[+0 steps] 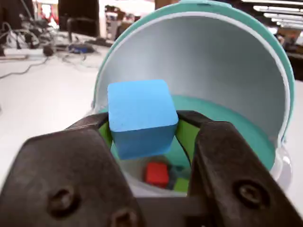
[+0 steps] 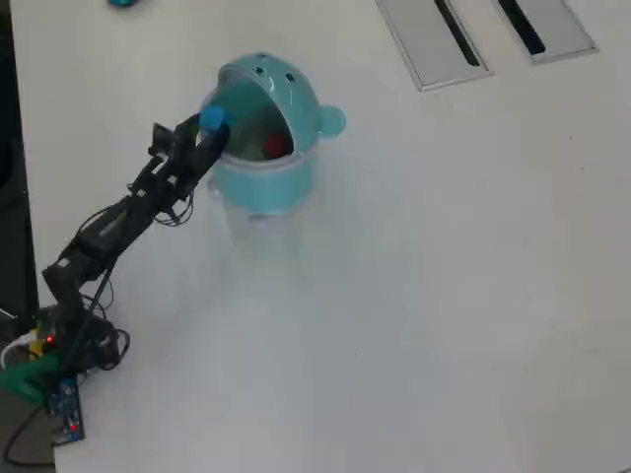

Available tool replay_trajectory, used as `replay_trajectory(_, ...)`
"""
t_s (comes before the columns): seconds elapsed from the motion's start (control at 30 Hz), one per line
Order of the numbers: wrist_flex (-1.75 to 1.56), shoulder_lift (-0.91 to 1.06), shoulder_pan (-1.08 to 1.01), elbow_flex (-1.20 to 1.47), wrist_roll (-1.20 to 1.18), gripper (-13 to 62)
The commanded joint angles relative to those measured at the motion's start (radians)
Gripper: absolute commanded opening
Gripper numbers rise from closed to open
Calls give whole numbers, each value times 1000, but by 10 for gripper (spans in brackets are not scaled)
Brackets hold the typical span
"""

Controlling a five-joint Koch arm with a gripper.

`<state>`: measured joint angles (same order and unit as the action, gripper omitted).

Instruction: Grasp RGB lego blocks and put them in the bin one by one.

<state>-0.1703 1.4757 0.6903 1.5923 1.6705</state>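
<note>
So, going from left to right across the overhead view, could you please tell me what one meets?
Arm base → hand holding the blue block → teal bin with the red block inside → bin's side tab → two grey slotted panels.

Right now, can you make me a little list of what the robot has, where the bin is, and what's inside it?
gripper: gripper shut on the blue block
blue block place: held over the bin's opening, not yet dropped
bin: teal bin on the white table, standing upright
lid: domed lid tipped open behind the block
inside the bin: red block and a green block at the bottom
blocks left on the table: none seen in the overhead view
</note>
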Motion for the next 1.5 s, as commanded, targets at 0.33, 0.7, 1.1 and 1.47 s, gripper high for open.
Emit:
replay_trajectory(0.33, -49, -35, -17, -152, 77, 258)
replay_trajectory(0.7, -126, 23, 9, -43, 12, 294)
replay_trajectory(1.1, -167, 376, -81, 319, -149, 293)
replay_trajectory(1.47, -107, 604, -167, 468, -347, 293)
